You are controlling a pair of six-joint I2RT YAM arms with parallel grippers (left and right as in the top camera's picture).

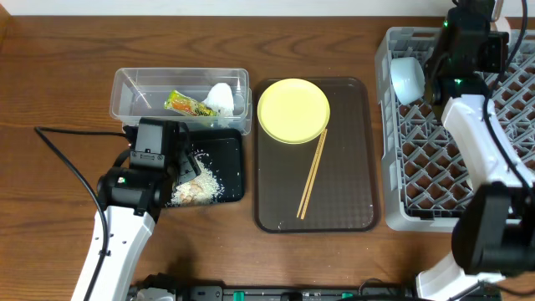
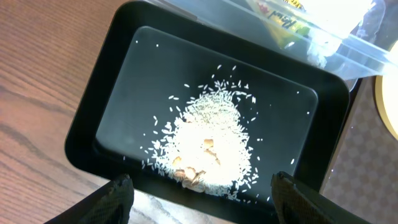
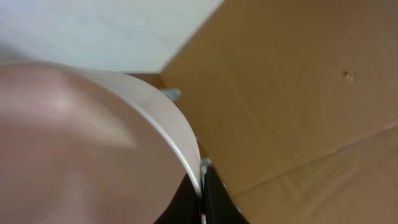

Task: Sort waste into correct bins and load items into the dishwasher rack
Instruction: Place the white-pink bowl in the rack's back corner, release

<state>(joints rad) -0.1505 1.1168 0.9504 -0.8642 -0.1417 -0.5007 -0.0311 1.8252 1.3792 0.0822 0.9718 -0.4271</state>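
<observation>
Left end effector [image 2: 200, 190]: released, fingers [image 2: 118, 198] spread wide with nothing between them; it hangs over one rim of the black tray [image 2: 93, 124].
Rice scraps [image 2: 208, 149]: a loose pile inside the black tray, ahead of the left fingers and between their lines, untouched.
Clear tub [image 1: 125, 84]: just behind the black tray on the tabletop [image 1: 50, 50]; it holds the wrapper [image 1: 188, 103] and the paper wad [image 1: 220, 98] side by side.
Right end effector [image 1: 433, 79]: clenched on the rim of a separate pink bowl; I cannot tell whether the pale bowl is white or light blue.
Pale bowl, position: tipped on its side at the far left corner of the dishwasher rack [image 1: 418, 167], by the rack's left wall.
Brown serving tray [image 1: 351, 209]: between the black tray and the dishwasher rack.
Yellow plate [image 1: 292, 110]: on the far end of the brown serving tray, well apart from both end effectors.
Chopsticks [image 1: 313, 171]: the pair lies together diagonally on the brown serving tray, with the far tips at the yellow plate's edge.
</observation>
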